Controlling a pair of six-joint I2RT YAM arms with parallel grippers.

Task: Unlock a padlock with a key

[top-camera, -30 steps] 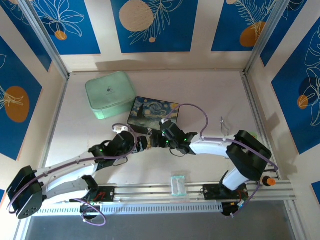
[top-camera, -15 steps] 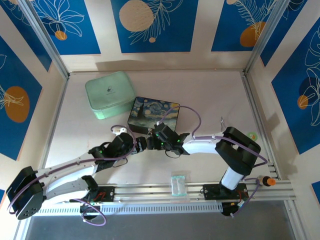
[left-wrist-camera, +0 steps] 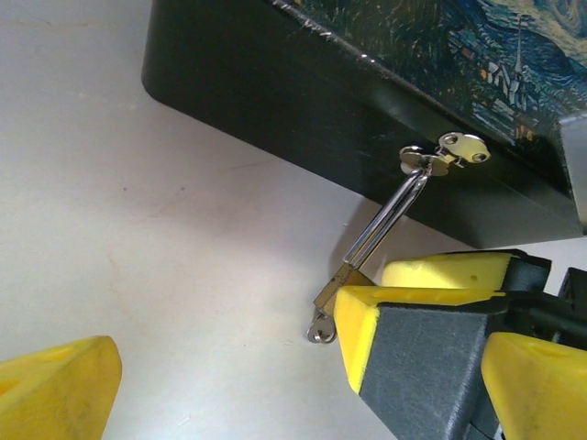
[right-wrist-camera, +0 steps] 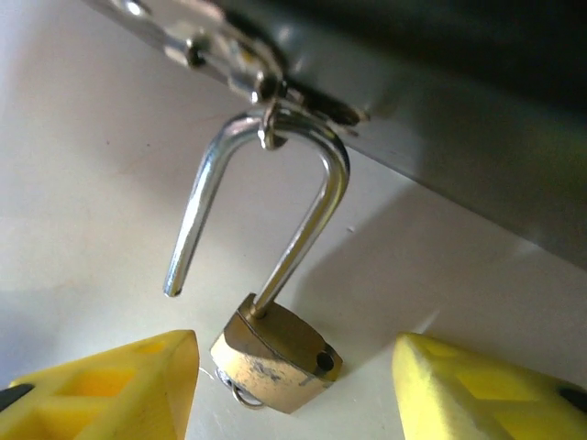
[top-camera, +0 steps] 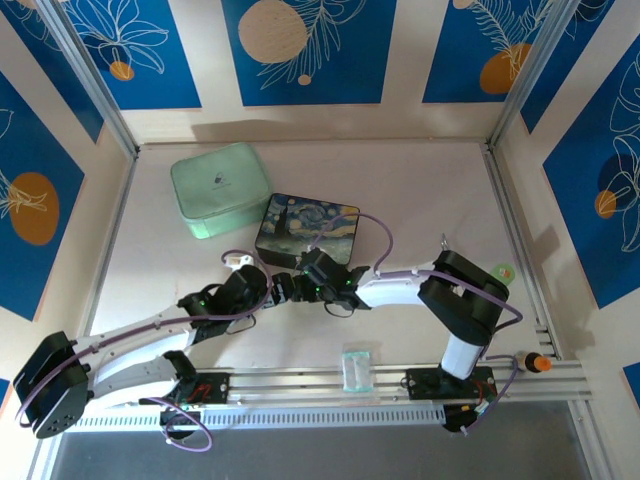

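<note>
Brass padlock hangs on box clasp, one shackle leg free | unlock looks done | key seemingly under body | right gripper released, straddling it | left gripper released | remaining: maybe withdraw key

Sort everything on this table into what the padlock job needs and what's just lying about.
For the job:
- padlock, shackle open
- key, seemingly in the padlock's base
- painted box that the padlock hangs from

Lying about:
- mint green case
- clear plastic packet
</note>
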